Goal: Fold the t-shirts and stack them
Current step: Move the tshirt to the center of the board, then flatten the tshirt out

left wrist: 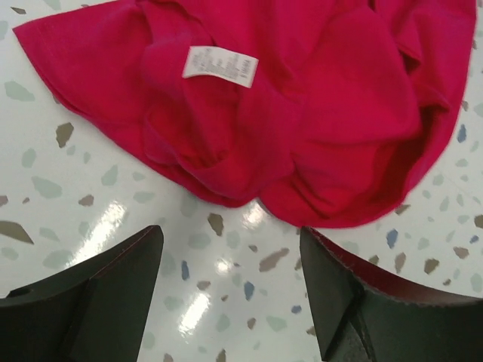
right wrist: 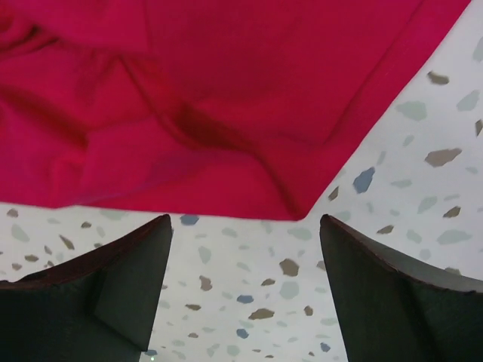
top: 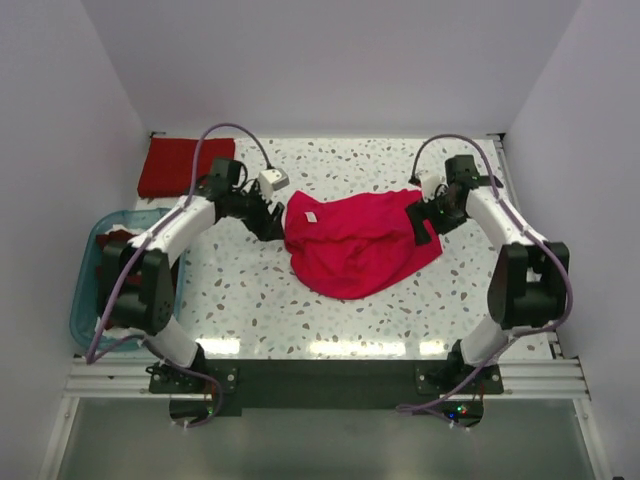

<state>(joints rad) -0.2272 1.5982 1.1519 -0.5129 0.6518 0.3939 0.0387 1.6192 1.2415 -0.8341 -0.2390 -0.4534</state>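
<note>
A bright crimson-pink t-shirt (top: 355,245) lies crumpled in the middle of the table, a white label (top: 311,216) showing near its left edge. My left gripper (top: 272,224) is open and empty, just left of the shirt; in the left wrist view the shirt (left wrist: 302,98) and label (left wrist: 220,65) lie just ahead of the fingers (left wrist: 113,286). My right gripper (top: 424,222) is open and empty at the shirt's right edge; in the right wrist view a corner of the shirt (right wrist: 226,113) lies just ahead of the fingers (right wrist: 392,286). A darker red folded shirt (top: 183,165) lies at the back left.
A translucent blue tub (top: 97,290) stands at the left edge with dark red fabric (top: 118,238) in it. The terrazzo table (top: 260,300) is walled in by white panels on three sides.
</note>
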